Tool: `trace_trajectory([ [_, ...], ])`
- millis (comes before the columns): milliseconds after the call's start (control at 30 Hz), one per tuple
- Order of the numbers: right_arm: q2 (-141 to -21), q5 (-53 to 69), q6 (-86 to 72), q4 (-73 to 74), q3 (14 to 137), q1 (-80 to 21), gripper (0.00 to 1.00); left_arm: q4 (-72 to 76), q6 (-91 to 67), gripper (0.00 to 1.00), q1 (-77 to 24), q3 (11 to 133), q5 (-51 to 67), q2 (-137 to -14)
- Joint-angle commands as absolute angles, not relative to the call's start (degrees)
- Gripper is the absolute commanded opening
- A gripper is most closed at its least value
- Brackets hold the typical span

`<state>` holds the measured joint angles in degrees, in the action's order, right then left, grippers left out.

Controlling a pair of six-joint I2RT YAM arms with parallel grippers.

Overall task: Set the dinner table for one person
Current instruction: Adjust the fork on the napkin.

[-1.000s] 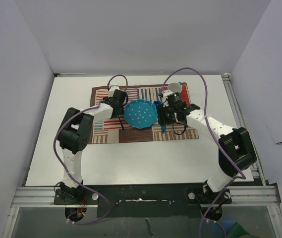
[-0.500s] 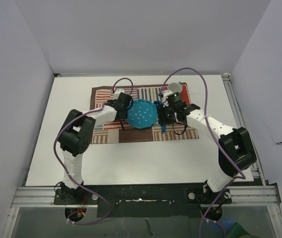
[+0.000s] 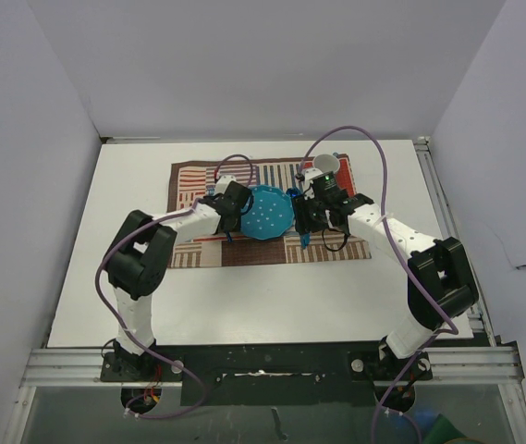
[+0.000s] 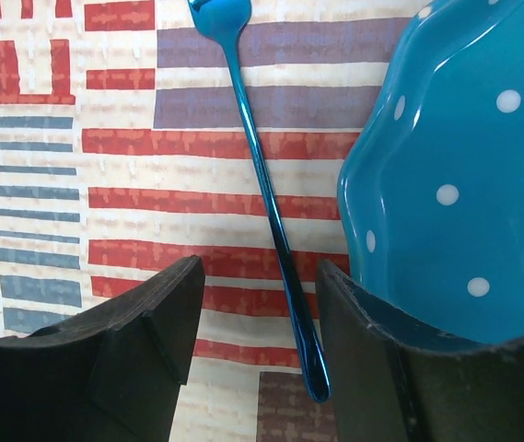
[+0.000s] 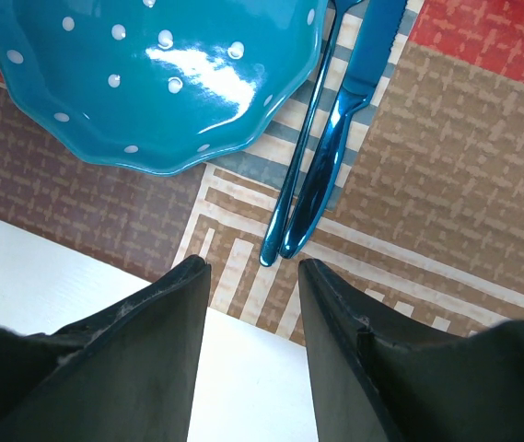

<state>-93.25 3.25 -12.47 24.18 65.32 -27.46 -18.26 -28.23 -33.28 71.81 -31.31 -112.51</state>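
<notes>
White dinner table (image 3: pixel 290 305), striped mat (image 3: pixel 189 178); left jaws parted over blue fork (image 4: pixel 262 175); right jaws apart, seemingly empty.

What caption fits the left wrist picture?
Open left gripper poised above a slim blue metal utensil, beside a white-dotted teal plate on a striped cloth mat.

The top camera looks down on the whole bench (image 3: pixel 336 305) from behind. Both wrist cameras, close, share the blue plate (image 4: pixel 464 184).
</notes>
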Motion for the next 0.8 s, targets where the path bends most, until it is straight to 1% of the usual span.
trace_trajectory([
  [0,-90.0,3.2,-12.8,23.4,66.2,-27.9,0.45,-21.2,-28.9,0.53,-33.5,70.8,-32.5,-109.9],
  [233,-90.0,3.0,-12.9,23.8,66.5,-27.9,0.45,-21.9,-29.6,0.53,-33.2,69.5,-34.8,-109.3],
  [767,-91.1,3.6,-13.1,23.7,66.2,-28.0,0.45,-22.4,-30.5,0.53,-31.5,67.1,-36.2,-107.6],
])
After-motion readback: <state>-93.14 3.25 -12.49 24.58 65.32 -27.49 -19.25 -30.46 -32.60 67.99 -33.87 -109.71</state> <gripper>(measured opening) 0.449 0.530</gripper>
